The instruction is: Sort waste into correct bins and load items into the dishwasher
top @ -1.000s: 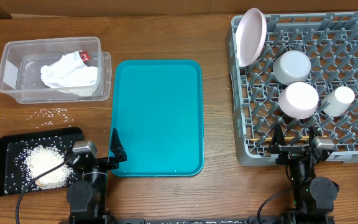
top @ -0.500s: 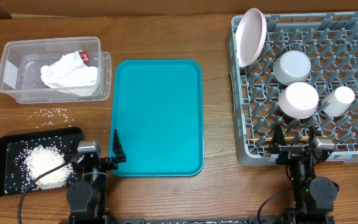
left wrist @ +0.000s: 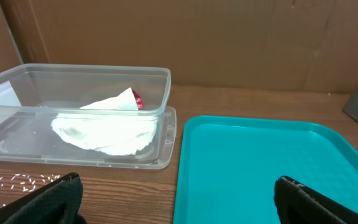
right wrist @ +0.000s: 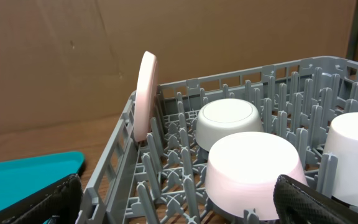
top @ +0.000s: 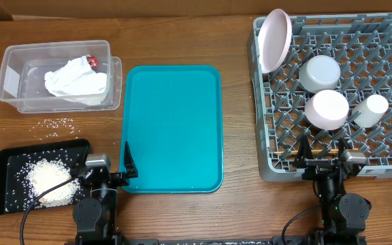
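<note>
Task status, positions ref. the flat teal rectangular plastic serving tray (top: 172, 126), which lies bare. Clear rectangular plastic tub (top: 12, 75), left of tray, far end: holds crumpled white paper napkin (top: 77, 80) w/ small red scrap (top: 92, 62); binned. Shallow black rectangular tray (top: 5, 163), left of tray's near corner: holds heap of white rice (top: 50, 182); mostly binned. Loose rice grains (top: 58, 124) on wooden table left of tray, between the two bins; outstanding. Large square grey plastic dish rack (top: 386, 41), right of tray: round white-pinkish plate (top: 275, 39) upright on edge, grey-green bowl (top: 319, 73), small white bowl (top: 327, 109) and white cup (top: 371, 110) inverted; loaded. Thin wooden chopsticks: lying crosswise in rack near its near edge. Left gripper (left wrist: 179, 186) at tray's near-left corner, jaws spread wide, empty. Right gripper (top: 325, 155) right of tray at rack's near edge, jaws spread wide, empty. Est. nearly complete; stray grains remain.
</note>
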